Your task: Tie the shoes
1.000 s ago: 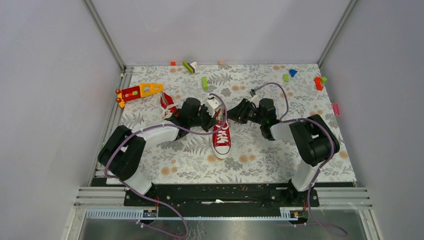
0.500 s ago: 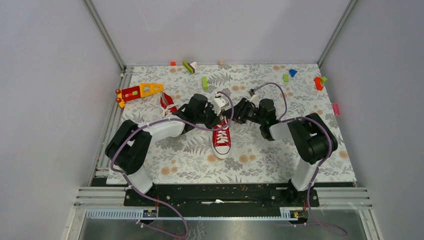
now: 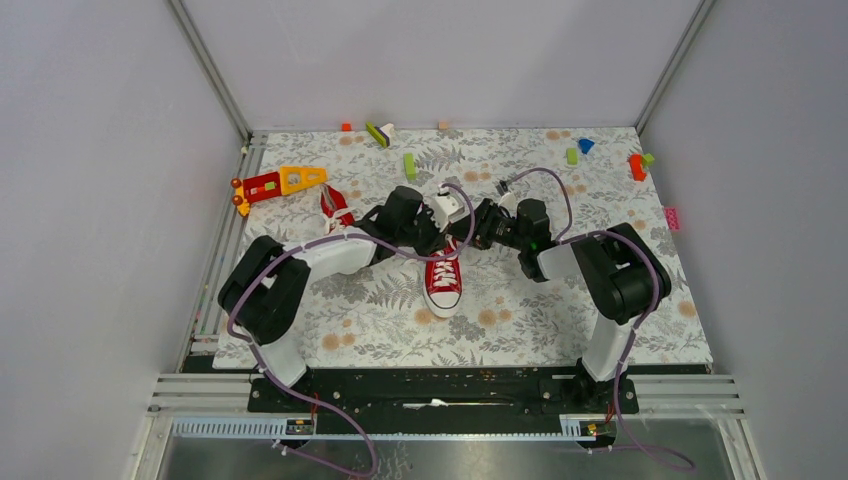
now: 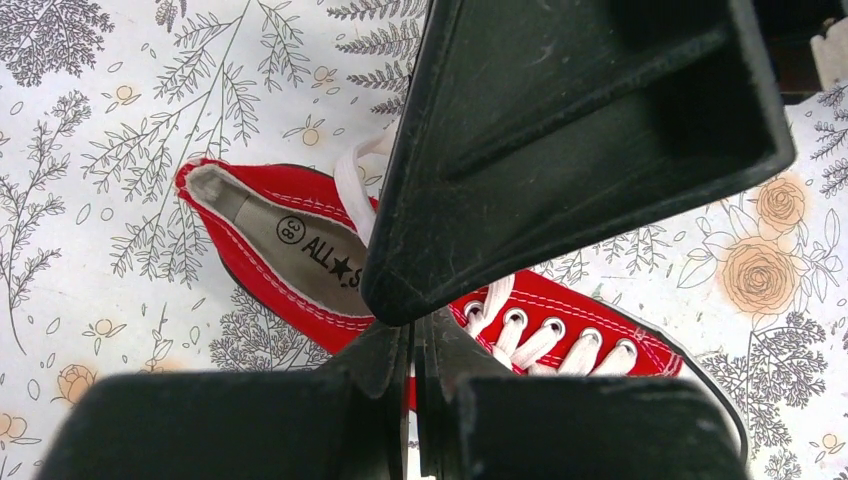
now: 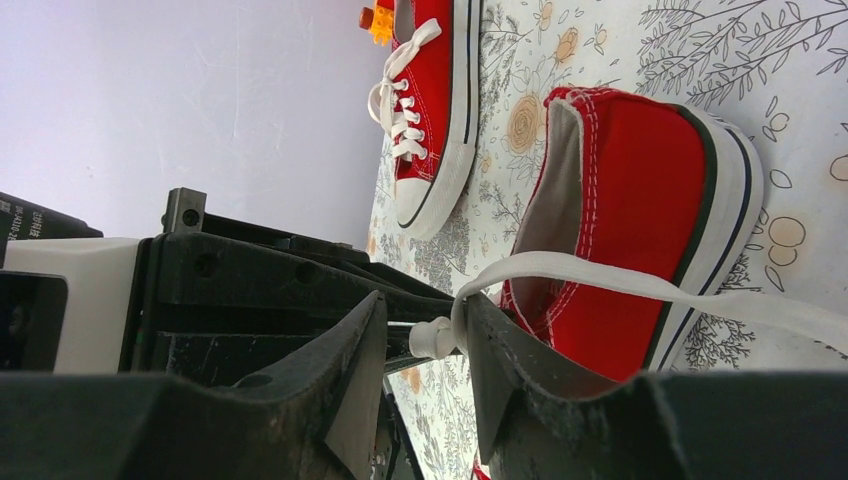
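One red shoe (image 3: 443,284) stands mid-table, toe toward me; it also shows in the left wrist view (image 4: 300,250) and in the right wrist view (image 5: 620,200). The other red shoe (image 3: 335,207) lies to the left, and it also shows in the right wrist view (image 5: 430,90). My left gripper (image 3: 452,232) hangs over the middle shoe's heel. Its jaws (image 4: 413,345) are pressed together, with the red shoe and white cloth showing in the slit. My right gripper (image 3: 474,228) meets it from the right. Its jaws (image 5: 425,340) stand apart, with a white lace (image 5: 620,280) running between them and lying against one finger.
A red-and-yellow toy piece (image 3: 280,181) lies at the left edge. Small blocks sit along the back: green (image 3: 409,165), green (image 3: 572,155), red (image 3: 637,165). A pink block (image 3: 671,217) sits at the right edge. The right gripper's finger (image 4: 580,130) fills the top of the left wrist view.
My left gripper has moved right, over the shoe's heel, up to the right gripper. The right gripper has shifted slightly left. The shoes have stayed put.
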Tool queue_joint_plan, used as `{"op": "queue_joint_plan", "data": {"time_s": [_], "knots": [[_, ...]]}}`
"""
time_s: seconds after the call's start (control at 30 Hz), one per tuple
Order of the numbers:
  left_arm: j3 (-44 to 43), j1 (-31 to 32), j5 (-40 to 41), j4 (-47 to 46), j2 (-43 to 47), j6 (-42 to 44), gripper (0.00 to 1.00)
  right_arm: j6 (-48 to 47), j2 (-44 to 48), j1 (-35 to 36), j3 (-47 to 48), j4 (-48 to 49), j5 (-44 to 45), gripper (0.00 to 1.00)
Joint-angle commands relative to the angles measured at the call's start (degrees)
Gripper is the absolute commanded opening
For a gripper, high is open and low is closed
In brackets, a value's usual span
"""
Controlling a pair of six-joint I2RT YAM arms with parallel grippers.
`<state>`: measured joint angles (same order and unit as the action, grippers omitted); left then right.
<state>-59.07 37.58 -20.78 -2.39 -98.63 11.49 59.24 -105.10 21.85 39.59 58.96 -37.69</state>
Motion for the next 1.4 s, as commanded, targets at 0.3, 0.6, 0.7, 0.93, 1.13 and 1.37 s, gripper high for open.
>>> {"op": "queue_joint_plan", "data": {"time_s": [0.3, 0.6, 0.7, 0.93, 1.13, 1.37], "knots": [[-4.82, 0.39, 1.20, 0.81, -1.02, 0.33, 0.00, -0.87, -0.19, -0.13, 0.98, 1.21, -0.98, 0.39], [-5.66, 0.38, 1.72, 0.92, -1.18, -0.92, 0.03, -1.40, 0.03, -0.14, 1.04, -0.48, -0.33, 0.24], [-4.17, 0.36, 2.78, -0.32, -0.15, -0.82, 0.15, -1.58, 0.16, -0.18, 1.15, -0.93, -0.12, 0.18], [1.50, 0.23, 4.62, -4.93, 3.66, -0.80, 0.31, -1.72, 0.46, -0.07, 1.25, -1.31, -0.08, 0.01], [3.34, -1.40, 1.80, -6.43, 4.00, -2.31, 0.38, -1.68, 0.42, -0.14, 1.16, -0.98, -0.36, 0.00], [3.13, -2.62, -2.04, -7.30, 3.47, -1.73, 0.37, -1.48, 0.33, -0.14, 1.19, -0.44, -0.80, 0.00]]}}
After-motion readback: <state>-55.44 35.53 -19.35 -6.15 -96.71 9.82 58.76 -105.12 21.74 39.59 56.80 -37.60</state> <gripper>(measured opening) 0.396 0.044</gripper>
